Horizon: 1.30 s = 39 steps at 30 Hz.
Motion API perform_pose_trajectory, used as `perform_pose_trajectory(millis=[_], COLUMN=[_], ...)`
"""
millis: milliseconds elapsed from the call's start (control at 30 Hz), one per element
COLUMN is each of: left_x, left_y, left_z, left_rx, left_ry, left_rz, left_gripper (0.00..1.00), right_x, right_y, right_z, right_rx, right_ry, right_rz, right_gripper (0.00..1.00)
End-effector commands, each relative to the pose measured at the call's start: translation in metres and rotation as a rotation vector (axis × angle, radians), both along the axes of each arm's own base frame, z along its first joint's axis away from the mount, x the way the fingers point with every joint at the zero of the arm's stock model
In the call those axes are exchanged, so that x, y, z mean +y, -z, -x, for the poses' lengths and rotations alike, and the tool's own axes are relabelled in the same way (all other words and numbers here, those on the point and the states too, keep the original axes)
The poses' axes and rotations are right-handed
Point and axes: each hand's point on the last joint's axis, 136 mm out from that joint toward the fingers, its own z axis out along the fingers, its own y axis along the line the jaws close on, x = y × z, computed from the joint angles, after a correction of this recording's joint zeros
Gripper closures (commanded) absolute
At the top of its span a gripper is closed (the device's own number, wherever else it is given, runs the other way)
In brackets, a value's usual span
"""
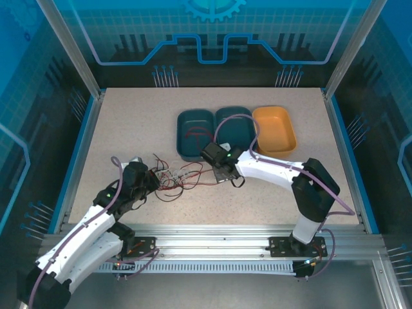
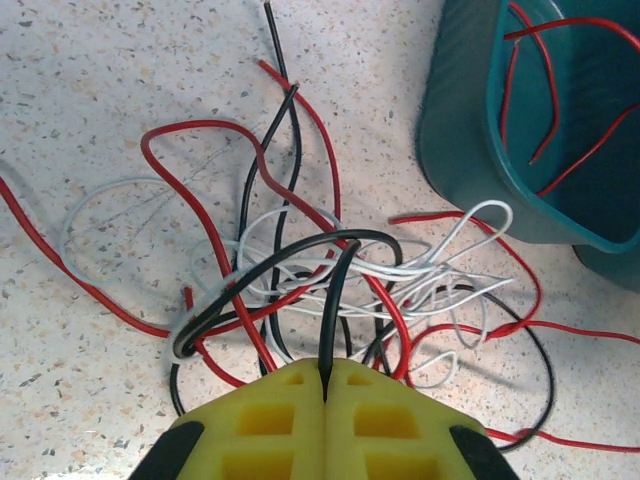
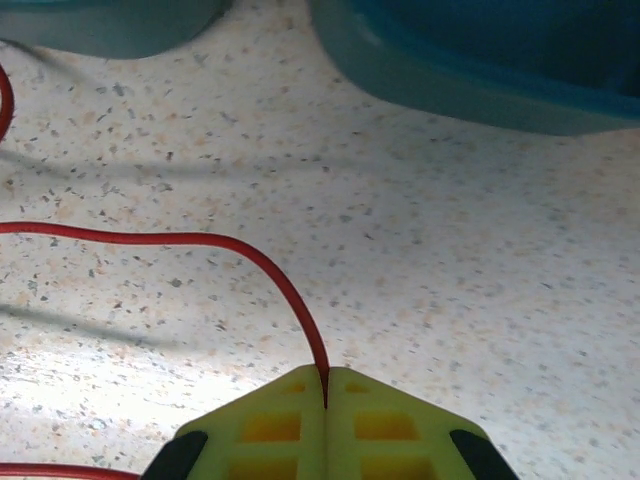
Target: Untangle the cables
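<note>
Nearest, we see the left gripper (image 2: 325,385), its yellow fingers pressed together on a thin black cable (image 2: 337,295). This cable rises from the tangle of thin red, white and black cables (image 2: 300,260), which lies just ahead on the speckled beige tabletop (image 2: 90,90). The right gripper (image 3: 325,385), equally closed, pinches a single red cable (image 3: 250,250). Beyond stand a dark teal oval plastic tray (image 2: 465,150) holding loose red wire (image 2: 550,110), a second teal tray (image 1: 235,132) and an orange oval tray (image 1: 277,132).

Overhead camera looks down on the speckled beige tabletop (image 1: 129,129); both wrist cameras skim it closely, toward the dark teal oval plastic trays (image 1: 196,132).
</note>
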Motion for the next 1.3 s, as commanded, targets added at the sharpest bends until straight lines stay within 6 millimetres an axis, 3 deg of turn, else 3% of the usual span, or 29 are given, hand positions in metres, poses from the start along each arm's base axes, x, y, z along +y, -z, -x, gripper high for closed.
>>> perform_pose_trajectory(millis=[0, 233, 533, 1267], left_x=[0.011, 0.018, 0.022, 0.021], left_y=[0.012, 0.016, 0.017, 0.025], left_z=[0.003, 0.005, 0.005, 0.003], left_rx=[0.029, 0.040, 0.049, 0.073], left_ry=[-0.059, -0.095, -0.118, -0.112], left_rz=[-0.021, -0.040, -0.050, -0.059], left_gripper=[0.99, 1.00, 1.00, 1.00], right_x=[-0.037, -0.072, -0.099, -0.191], right_y=[-0.016, -0.042, -0.085, -0.241], right_z=[0.000, -0.002, -0.003, 0.014], right_rx=[-0.052, -0.103, -0.196, -0.614], right_ry=[0.093, 0.183, 0.216, 0.289], right_rz=[0.081, 0.023, -0.023, 0.005], right_gripper=[1.00, 1.00, 1.00, 1.00])
